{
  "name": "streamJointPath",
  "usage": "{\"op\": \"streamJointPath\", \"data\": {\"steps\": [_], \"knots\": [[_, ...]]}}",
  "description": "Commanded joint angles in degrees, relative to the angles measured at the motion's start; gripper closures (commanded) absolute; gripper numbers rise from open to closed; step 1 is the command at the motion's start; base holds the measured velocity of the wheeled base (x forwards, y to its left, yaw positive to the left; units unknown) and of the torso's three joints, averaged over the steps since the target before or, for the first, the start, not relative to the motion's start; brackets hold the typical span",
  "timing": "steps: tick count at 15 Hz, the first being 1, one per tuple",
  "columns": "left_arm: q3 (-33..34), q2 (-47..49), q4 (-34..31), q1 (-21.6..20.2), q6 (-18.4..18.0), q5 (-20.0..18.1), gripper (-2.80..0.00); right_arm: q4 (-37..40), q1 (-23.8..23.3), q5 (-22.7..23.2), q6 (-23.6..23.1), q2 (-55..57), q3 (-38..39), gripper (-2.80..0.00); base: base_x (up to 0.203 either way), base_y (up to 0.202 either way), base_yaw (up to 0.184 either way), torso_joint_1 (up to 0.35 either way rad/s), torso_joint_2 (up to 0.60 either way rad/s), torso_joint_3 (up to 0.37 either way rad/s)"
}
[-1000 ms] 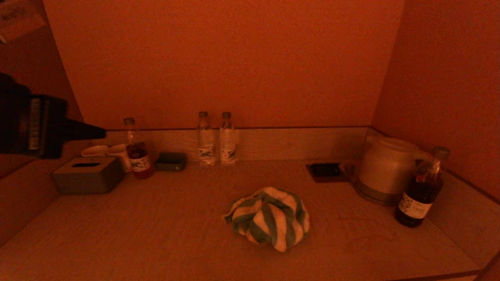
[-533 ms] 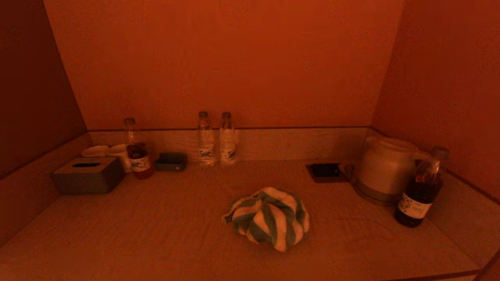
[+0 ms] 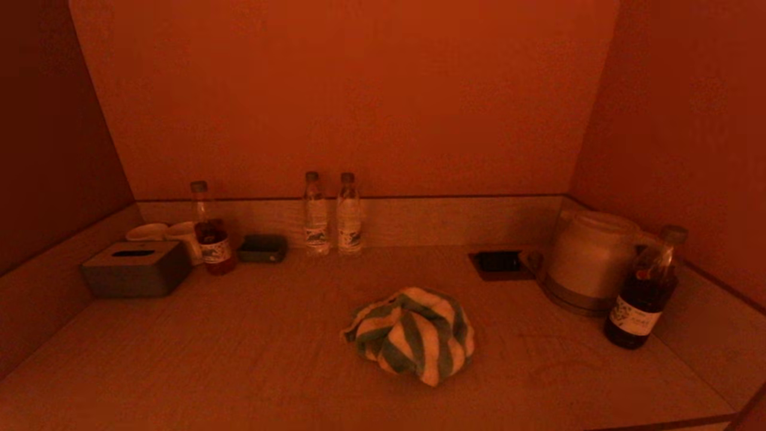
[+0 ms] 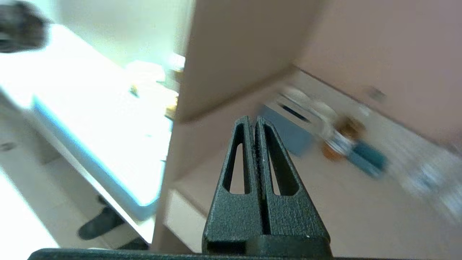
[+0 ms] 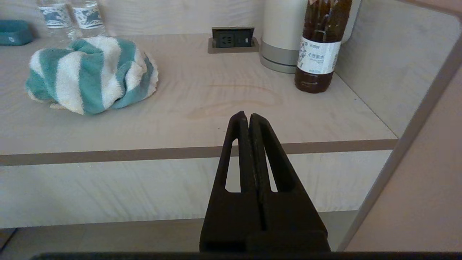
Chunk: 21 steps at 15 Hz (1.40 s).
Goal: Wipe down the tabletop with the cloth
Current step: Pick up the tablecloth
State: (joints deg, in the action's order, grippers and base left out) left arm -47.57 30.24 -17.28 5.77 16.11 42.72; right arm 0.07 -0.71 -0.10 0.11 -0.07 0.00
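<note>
A crumpled green-and-white striped cloth (image 3: 413, 334) lies in the middle of the wooden tabletop (image 3: 239, 359); it also shows in the right wrist view (image 5: 90, 74). Neither gripper shows in the head view. My right gripper (image 5: 248, 116) is shut and empty, held in front of and above the tabletop's front edge, to the right of the cloth. My left gripper (image 4: 252, 120) is shut and empty, held off the table's left side, in front of the alcove's opening.
A tissue box (image 3: 136, 269), two cups (image 3: 164, 232), a tea bottle (image 3: 210, 230) and a small dark box (image 3: 262, 247) stand at the back left. Two water bottles (image 3: 332, 214) stand at the back. A socket (image 3: 498, 261), kettle (image 3: 589, 257) and dark bottle (image 3: 645, 293) stand at the right.
My left arm, seen at the left edge one second ago, has left the head view. The cloth has not moved.
</note>
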Motion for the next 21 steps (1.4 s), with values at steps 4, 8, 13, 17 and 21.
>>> {"op": "streamJointPath", "data": {"steps": [4, 8, 13, 17, 21], "knots": [[7.1, -9.9, 3.9, -4.6, -1.9, -0.2, 0.0, 0.0, 0.0, 0.0, 0.0, 0.1, 0.0, 0.0, 0.0, 0.0, 0.0, 0.0, 0.0, 0.0], [13.8, -16.6, 7.7, -4.7, -7.1, -10.6, 0.0, 0.1, 0.0, 0.0, 0.0, 0.1, 0.0, 0.0, 0.0, 0.0, 0.0, 0.0, 0.0, 0.0], [30.2, -29.4, 16.6, -4.9, -15.6, -37.0, 0.0, 0.0, 0.0, 0.0, 0.0, 0.1, 0.0, 0.0, 0.0, 0.0, 0.0, 0.0, 0.0, 0.0], [45.2, -30.2, 29.1, -4.9, -22.1, -45.0, 0.0, 0.0, 0.0, 0.0, 0.0, 0.1, 0.0, 0.0, 0.0, 0.0, 0.0, 0.0, 0.0, 0.0], [47.4, -30.2, 25.6, -5.0, -22.3, -46.9, 0.0, 0.1, 0.0, 0.0, 0.0, 0.1, 0.0, 0.0, 0.0, 0.0, 0.0, 0.0, 0.0, 0.0]]}}
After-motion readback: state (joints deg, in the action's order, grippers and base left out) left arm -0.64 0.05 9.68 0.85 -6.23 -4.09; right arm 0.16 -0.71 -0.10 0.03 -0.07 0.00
